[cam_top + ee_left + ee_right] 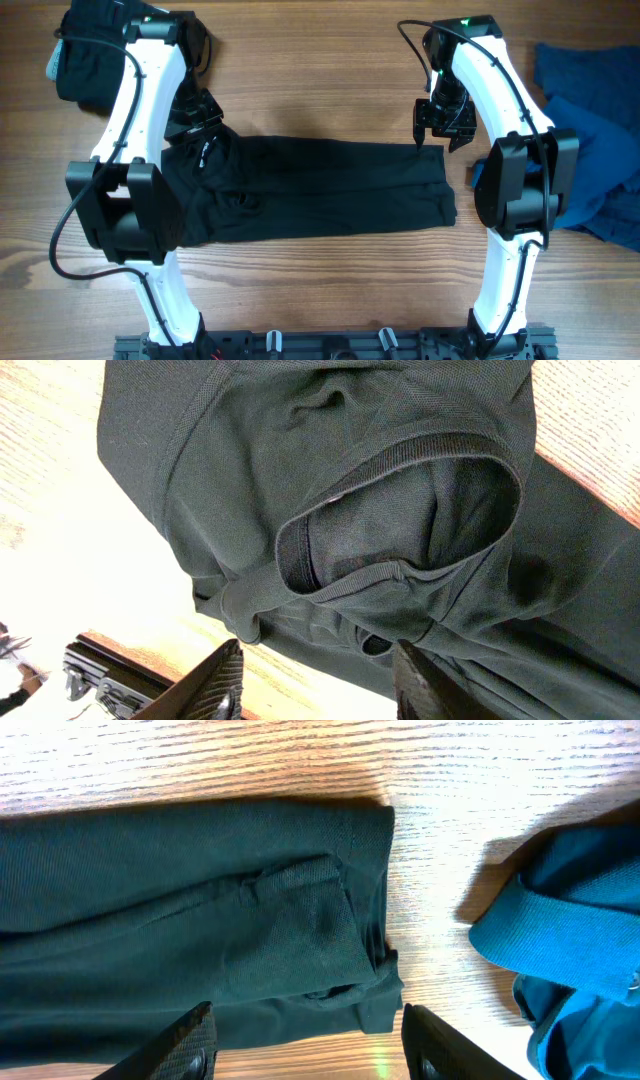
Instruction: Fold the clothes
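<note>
A black shirt (320, 190) lies folded into a long band across the middle of the table. Its collar (400, 510) fills the left wrist view, and its right end (200, 910) shows in the right wrist view. My left gripper (200, 115) hovers over the shirt's upper left end. It (315, 690) is open, with nothing between its fingers. At the shirt's upper right corner my right gripper (437, 135) is also open and empty, and the right wrist view shows it (310, 1045) just above the cloth's edge.
Blue garments (600, 150) are heaped at the table's right edge, close to the right arm, with a blue fold (570, 930) beside the shirt's end. A dark bundle of clothes (85, 60) sits at the back left corner. Bare wood (320, 290) lies in front of the shirt.
</note>
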Available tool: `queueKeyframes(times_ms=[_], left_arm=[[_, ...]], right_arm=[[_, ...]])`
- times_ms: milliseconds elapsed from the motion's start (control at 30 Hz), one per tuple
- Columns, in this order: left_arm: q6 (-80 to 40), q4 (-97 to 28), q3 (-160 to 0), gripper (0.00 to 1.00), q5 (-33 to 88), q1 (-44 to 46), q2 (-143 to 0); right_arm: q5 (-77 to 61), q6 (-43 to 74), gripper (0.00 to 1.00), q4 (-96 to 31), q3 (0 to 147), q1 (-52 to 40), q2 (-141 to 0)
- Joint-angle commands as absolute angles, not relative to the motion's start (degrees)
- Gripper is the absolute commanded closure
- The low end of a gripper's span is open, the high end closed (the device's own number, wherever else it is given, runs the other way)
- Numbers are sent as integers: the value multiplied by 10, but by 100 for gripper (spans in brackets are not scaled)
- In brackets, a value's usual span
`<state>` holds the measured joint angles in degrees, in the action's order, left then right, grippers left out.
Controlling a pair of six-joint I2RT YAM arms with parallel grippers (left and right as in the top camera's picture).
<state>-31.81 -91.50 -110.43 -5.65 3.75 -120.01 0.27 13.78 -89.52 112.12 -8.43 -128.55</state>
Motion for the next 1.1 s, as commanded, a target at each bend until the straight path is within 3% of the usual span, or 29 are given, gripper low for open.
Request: queueKeyframes(times_ms=[0, 267, 400, 433, 500, 633, 833, 900, 967, 1067], left_arm=[[-317, -915, -1113, 54, -67, 39, -1173], [-317, -911, -1113, 54, -68, 53, -1089], [-307, -911, -1113, 43, -67, 63, -1043], [-304, -912, -1113, 34, -67, 64, -1036], [-304, -921, -1113, 30, -67, 67, -1027], [-305, -941, -1113, 37, -70, 70, -1011], [-309, -940, -1113, 34, -95, 69, -920], [-309, -944, -1113, 29, -95, 69, -883], [-310, -948, -1113, 9, -95, 69, -844], [-339, -959, -1113, 5, -96, 69, -799]], right_arm=[[3, 141, 40, -887, 1120, -84, -1248], [-70, 136, 41, -856, 1120, -84, -1159], [-95, 135, 40, -858, 1120, -85, -1112], [-104, 135, 40, -863, 1120, -85, -1104], [-127, 133, 40, -874, 1120, -91, -1091], [-168, 98, 42, -892, 1120, -125, -1085], [-164, 121, 44, -893, 1120, -176, -1085], [-164, 147, 44, -877, 1120, -190, -1085], [-172, 174, 43, -850, 1120, -210, -1085], [-215, 185, 42, -790, 1120, -249, -1085]])
